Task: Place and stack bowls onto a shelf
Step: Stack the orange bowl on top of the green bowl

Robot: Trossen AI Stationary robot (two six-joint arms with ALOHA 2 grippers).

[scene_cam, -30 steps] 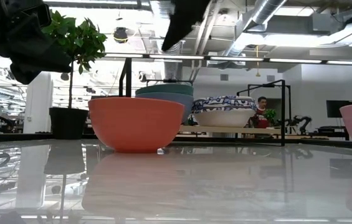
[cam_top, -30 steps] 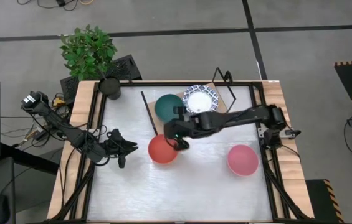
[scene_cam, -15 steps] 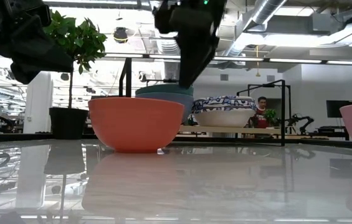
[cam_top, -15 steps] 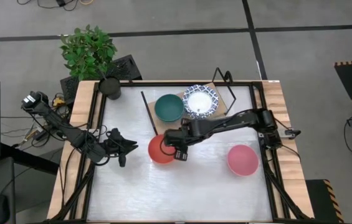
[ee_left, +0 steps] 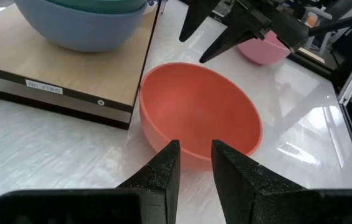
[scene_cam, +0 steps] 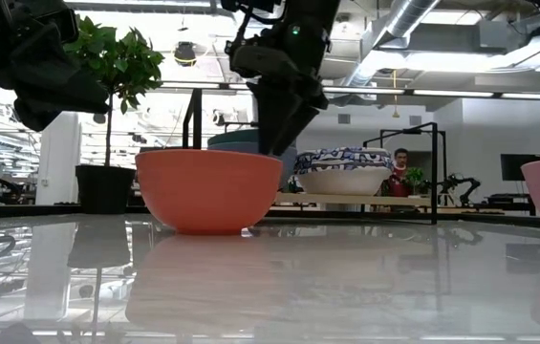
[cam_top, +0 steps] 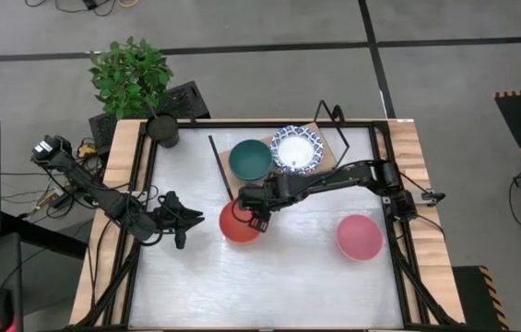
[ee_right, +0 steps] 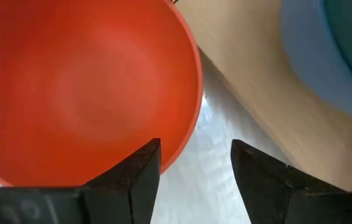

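A red bowl [cam_top: 237,223] stands on its base on the white table, in front of the shelf [cam_top: 323,155]. On the shelf a green bowl [cam_top: 250,159] sits nested in a blue bowl [ee_left: 82,28], beside a white bowl with a blue patterned rim [cam_top: 295,149]. A pink bowl [cam_top: 359,236] stands on the table toward the right. My right gripper [ee_right: 194,163] is open and points down over the red bowl's right rim [ee_right: 191,127], one finger above the inside and one outside. My left gripper [ee_left: 194,165] waits to the left of the red bowl, its fingers a little apart with nothing between them.
A potted plant [cam_top: 133,78] stands at the table's far left corner. The shelf's black wire frame [cam_top: 334,118] rises at its far right end. A dark rod [cam_top: 219,166] runs along the shelf's left side. A person [scene_cam: 401,170] sits far off in the room.
My right gripper has come down from above to the level of the red bowl's rim, shifted slightly toward the table's front edge, and opened. The bowls have stayed where they were.
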